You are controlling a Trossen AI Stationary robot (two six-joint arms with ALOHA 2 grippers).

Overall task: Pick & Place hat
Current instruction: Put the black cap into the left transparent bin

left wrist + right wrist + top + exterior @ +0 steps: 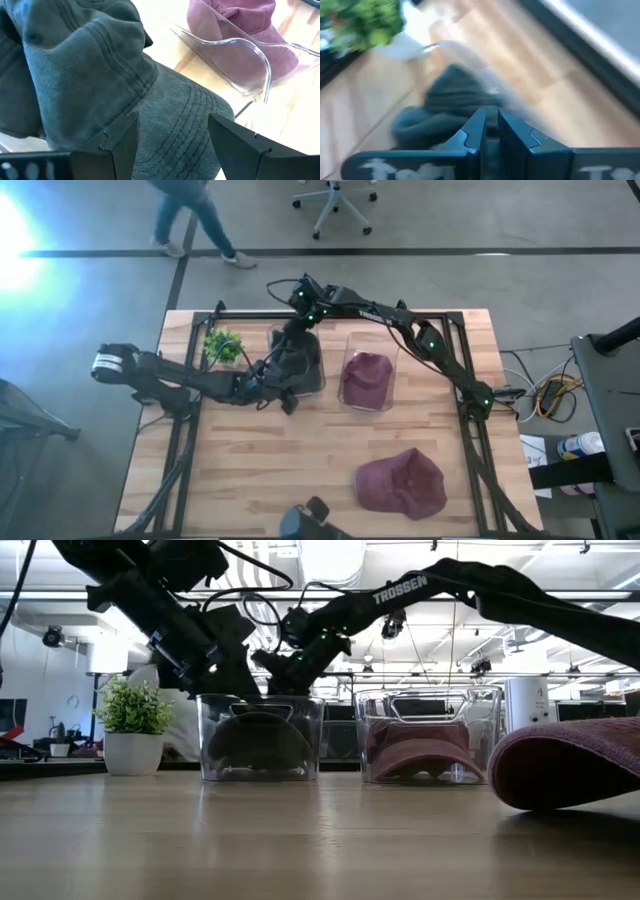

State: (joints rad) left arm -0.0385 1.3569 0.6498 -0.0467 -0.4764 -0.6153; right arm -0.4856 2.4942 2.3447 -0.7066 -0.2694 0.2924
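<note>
A dark grey hat (300,368) lies in the left clear bin (272,332), its brim (185,115) toward the near side. My left gripper (172,122) hangs open just over that brim, one finger on either side of it; touch cannot be told. My right gripper (492,117) reaches over the bin's far side (296,340) with its fingers shut to a thin slit on the grey hat. A maroon hat (367,375) fills the right clear bin (394,340). Another maroon hat (402,482) rests on the table, near right.
A small potted plant (222,345) stands left of the bins, close to my left arm. The two bins sit side by side at the table's middle-far part. Bare wood (280,460) lies in front of them. A person (190,210) walks beyond the far edge.
</note>
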